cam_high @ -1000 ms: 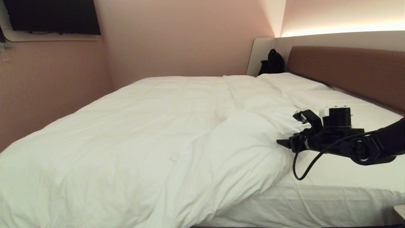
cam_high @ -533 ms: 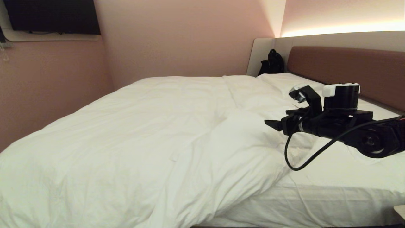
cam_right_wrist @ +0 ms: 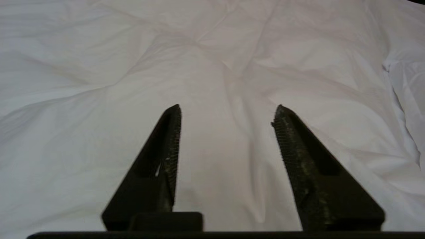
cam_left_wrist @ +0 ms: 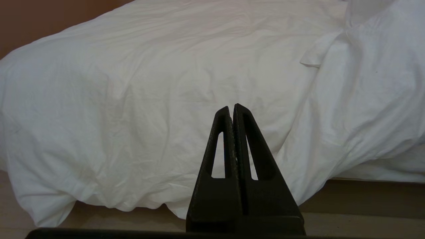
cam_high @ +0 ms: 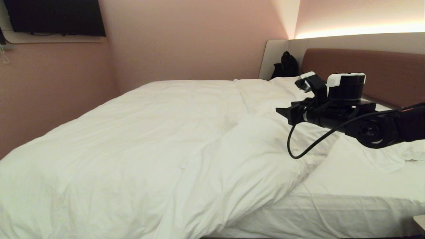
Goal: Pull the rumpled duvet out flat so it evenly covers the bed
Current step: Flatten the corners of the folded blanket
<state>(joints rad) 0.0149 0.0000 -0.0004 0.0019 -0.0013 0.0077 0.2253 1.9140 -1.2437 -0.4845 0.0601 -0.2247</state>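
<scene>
Your right end effector hangs over the duvet w/ jaws apart, nothing gripped. Left end effector is closed & empty, parked beside the bed.

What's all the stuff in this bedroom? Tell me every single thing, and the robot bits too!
duvet: one, white, bunched over the left and middle of the bed, leaving its right side bare
bed: one, white sheet showing at the right, fills the room
pillows: at least two, white, by the headboard
headboard: one, brown, far right
bag: one, black, in the corner behind the pillows
screen: one, black, on the wall at upper left
right end effector: one, black, open, above the duvet
left end effector: one, black, shut, facing the duvet's overhanging side
</scene>
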